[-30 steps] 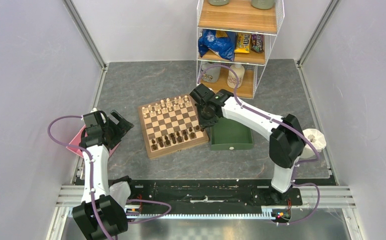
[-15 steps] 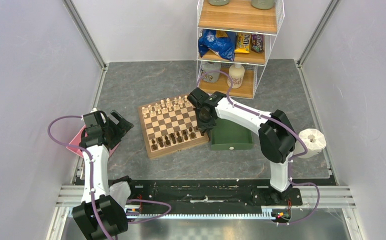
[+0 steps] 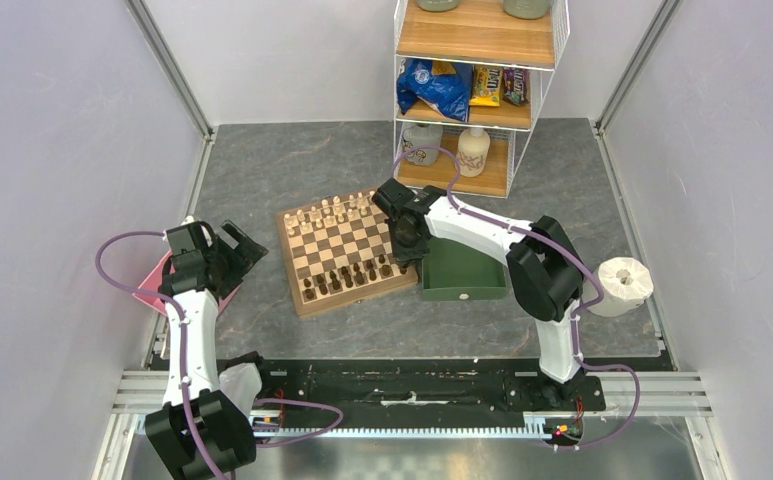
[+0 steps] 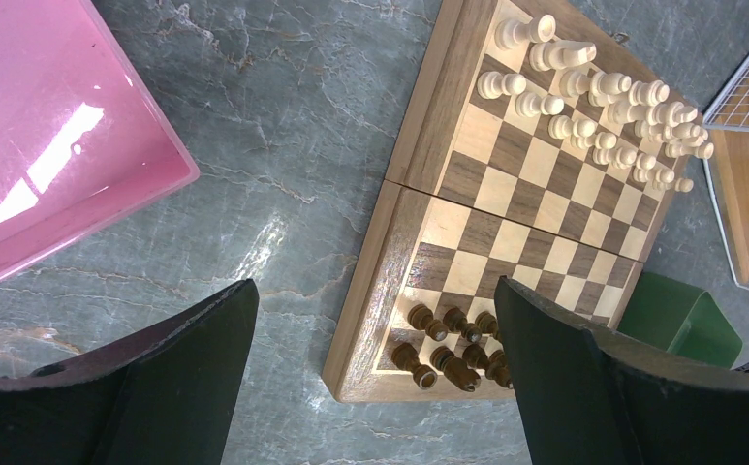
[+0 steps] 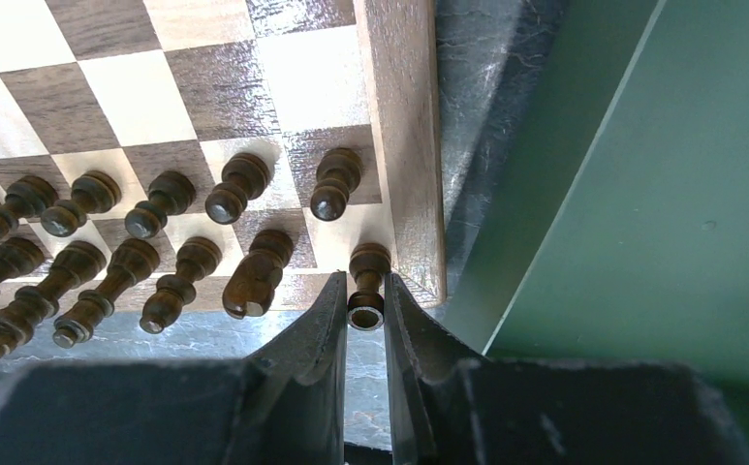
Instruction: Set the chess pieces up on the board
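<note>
Beside the board (image 3: 352,296), to its left, the left end effector (image 4: 374,302) is hanging wide open. At the board's near-right corner square, the right end effector (image 5: 365,312) is clenching one dark chess piece (image 5: 368,263). The other dark chess pieces (image 5: 157,254) are standing along the board's two near rows, and the cream pieces (image 3: 332,212) are lining its far edge.

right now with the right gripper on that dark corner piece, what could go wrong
The right gripper is shut on the top of the dark corner piece; opening unevenly could tip it. It stands right by the board border, so a topple might send it toward the green tray. Backing out could also clip the neighbouring dark piece.
</note>
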You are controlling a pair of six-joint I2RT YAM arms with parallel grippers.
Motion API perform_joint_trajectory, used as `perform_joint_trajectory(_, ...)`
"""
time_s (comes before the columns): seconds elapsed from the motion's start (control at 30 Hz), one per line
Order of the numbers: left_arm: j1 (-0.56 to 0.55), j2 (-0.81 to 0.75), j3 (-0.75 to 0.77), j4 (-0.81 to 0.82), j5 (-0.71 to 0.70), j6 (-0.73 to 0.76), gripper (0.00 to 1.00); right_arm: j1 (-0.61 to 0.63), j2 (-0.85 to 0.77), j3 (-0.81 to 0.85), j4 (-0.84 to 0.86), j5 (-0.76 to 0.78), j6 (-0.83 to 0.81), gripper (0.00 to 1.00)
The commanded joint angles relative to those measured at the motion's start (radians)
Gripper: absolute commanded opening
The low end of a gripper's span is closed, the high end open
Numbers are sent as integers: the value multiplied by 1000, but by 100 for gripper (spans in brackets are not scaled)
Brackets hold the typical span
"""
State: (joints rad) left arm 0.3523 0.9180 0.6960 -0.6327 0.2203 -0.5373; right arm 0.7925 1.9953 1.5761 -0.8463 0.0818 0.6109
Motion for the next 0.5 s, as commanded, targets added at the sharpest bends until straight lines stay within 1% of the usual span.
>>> perform_joint_trajectory(0.0, 6, 0, 11, 21, 24, 23, 99, 1, 18, 42, 27, 3, 9, 19)
perform_joint_trajectory(0.33, 7, 1, 10, 21, 26, 23, 99, 1, 33, 47, 38, -4, 18, 20)
perform_joint_trajectory(0.47, 7, 0, 11, 21, 24, 23, 99, 1, 37, 49, 38, -7, 17, 22)
